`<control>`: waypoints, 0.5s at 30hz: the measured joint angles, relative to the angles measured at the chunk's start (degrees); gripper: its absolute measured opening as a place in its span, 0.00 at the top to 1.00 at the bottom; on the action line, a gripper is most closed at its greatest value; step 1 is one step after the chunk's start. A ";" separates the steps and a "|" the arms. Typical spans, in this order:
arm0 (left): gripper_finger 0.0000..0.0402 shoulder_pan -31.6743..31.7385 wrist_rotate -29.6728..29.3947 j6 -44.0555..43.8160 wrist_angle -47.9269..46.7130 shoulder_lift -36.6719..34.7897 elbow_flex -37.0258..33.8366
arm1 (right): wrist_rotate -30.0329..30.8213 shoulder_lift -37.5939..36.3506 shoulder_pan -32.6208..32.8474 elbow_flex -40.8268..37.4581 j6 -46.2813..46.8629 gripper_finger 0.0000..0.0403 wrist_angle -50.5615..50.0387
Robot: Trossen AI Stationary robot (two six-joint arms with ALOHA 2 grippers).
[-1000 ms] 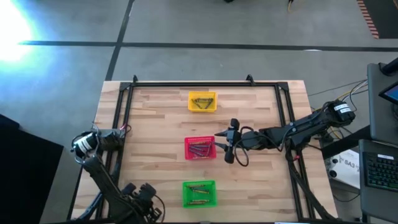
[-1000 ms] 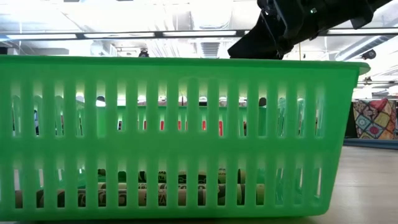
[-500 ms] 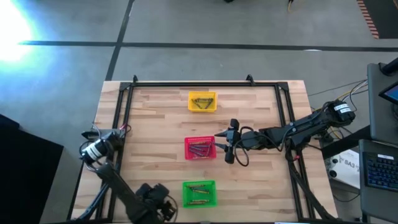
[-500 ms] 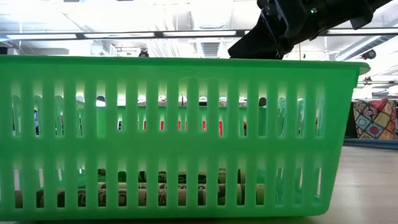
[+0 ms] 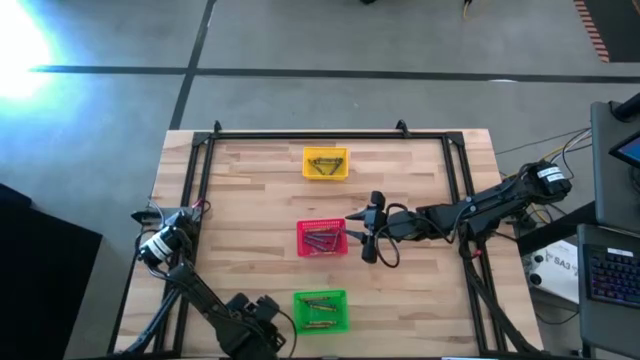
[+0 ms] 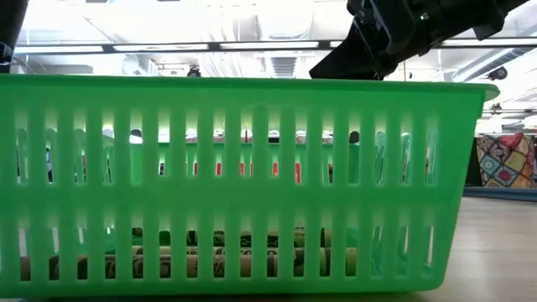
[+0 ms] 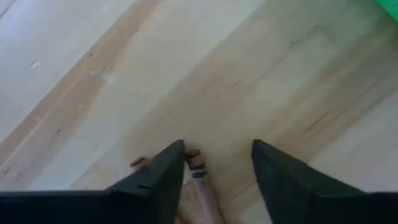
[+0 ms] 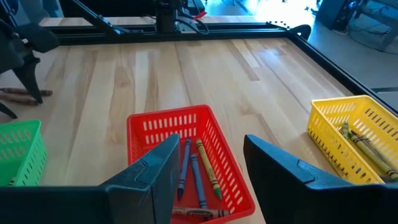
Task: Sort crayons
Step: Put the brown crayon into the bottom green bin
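Three small baskets stand in a row down the table's middle: yellow at the far side, red in the middle, green at the near edge. Each holds crayons. My left gripper is open and points down at the bare wood just left of the green basket. A reddish-brown crayon lies on the table there, partly hidden under one fingertip. My right gripper hangs open and still, just right of the red basket. My left gripper has one fingertip standing over the loose crayon's end, coming from above and pointing down. The crayon lies flat on the wood. Whether the finger touches it I cannot tell, since the finger hides the spot.
A black frame borders the table's far edge and both sides. Bare wood lies left and right of the basket row. In the low view the green basket fills the picture, with crayons along its floor.
My left gripper has gone toward the table's right edge, closer to the green basket, and down toward the wood. My right arm and the baskets have kept still.
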 joint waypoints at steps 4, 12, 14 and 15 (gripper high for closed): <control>0.74 0.00 -0.14 0.06 -0.06 0.04 0.00 | 0.02 0.00 0.00 0.00 0.01 0.58 -0.01; 0.98 0.13 -2.34 0.76 -2.10 0.13 -0.17 | 0.02 0.00 0.00 0.00 0.01 0.58 -0.02; 0.97 0.37 -2.86 0.94 -3.65 0.13 -0.05 | 0.02 0.00 -0.02 0.00 0.01 0.58 -0.04; 0.97 0.50 -3.29 0.90 -5.41 0.13 0.17 | 0.02 0.00 0.00 0.00 0.01 0.58 -0.04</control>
